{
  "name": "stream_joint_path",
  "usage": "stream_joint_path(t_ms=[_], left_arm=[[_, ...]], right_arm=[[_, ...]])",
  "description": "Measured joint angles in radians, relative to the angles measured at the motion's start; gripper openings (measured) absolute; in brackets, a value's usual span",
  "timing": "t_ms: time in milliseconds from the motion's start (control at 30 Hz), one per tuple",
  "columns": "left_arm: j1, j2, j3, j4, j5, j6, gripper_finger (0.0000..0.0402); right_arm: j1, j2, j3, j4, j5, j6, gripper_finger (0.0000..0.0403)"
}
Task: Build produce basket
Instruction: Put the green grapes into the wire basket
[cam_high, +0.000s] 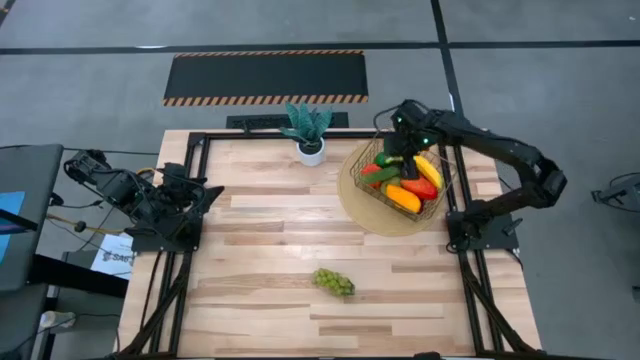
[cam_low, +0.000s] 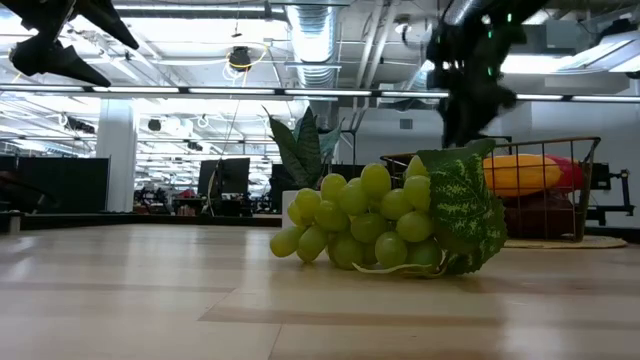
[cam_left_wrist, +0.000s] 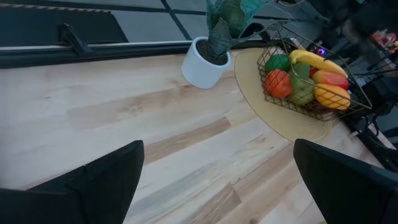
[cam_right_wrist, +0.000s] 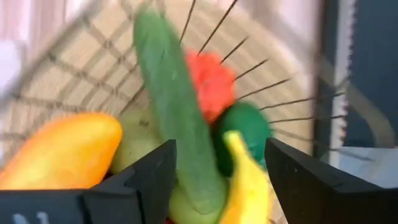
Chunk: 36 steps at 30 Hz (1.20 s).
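The gold wire basket (cam_high: 442, 190) stands on a round tan mat at the far right and holds a banana (cam_high: 428, 170), peppers (cam_high: 404, 197), an apple and green fruit. My right gripper (cam_right_wrist: 221, 180) is open just above the basket's far side (cam_high: 398, 128). Its fingers stand on either side of a green cucumber (cam_right_wrist: 177, 112), which lies slanted on the other fruit, and do not touch it. A bunch of green grapes (cam_high: 334, 282) lies on the table near the middle front and also shows in the low view (cam_low: 390, 225). My left gripper (cam_left_wrist: 217, 186) is open and empty at the left edge (cam_high: 200, 195).
A spiky green plant in a white pot (cam_high: 310, 150) stands at the far edge, left of the mat (cam_high: 365, 215). Black frame rails run along the table's left, right and far sides. Bare wood lies between the grapes and the basket.
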Motion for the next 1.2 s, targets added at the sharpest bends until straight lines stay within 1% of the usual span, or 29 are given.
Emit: stream_joint_path(t_ms=[167,300,467,600,633,733,900,1067,1200], left_arm=[[0.0,0.0,0.0,-0.005,0.0,0.001,0.0399],[0.0,0.0,0.0,-0.004,0.007,0.002,0.0399],[0.0,0.0,0.0,-0.005,0.056,0.003,0.0399],[0.0,0.0,0.0,-0.005,0.097,0.023,0.0399],[0.0,0.0,0.0,-0.005,0.102,0.027,0.0399],[0.0,0.0,0.0,-0.007,0.107,0.029,0.0399],[0.0,0.0,0.0,-0.008,0.108,0.061,0.0399],[0.0,0.0,0.0,-0.008,0.112,0.081,0.0399],[0.0,0.0,0.0,-0.005,0.116,0.098,0.0399]], right_arm=[[0.06,-0.039,0.175,-0.098,-0.02,0.191,0.0265],[0.172,-0.05,0.274,-0.152,-0.037,0.433,0.0265],[0.359,-0.049,0.307,-0.172,-0.093,0.743,0.0265],[0.533,-0.037,0.305,-0.159,-0.089,0.95,0.0265],[0.576,-0.035,0.3,-0.15,-0.072,0.995,0.0265],[0.711,-0.002,0.3,-0.107,0.027,1.121,0.0265],[0.889,0.086,0.301,-0.012,0.173,1.242,0.0265],[0.991,0.217,0.3,0.099,0.248,1.31,0.0265],[1.033,0.33,0.3,0.202,0.257,1.356,0.0265]])
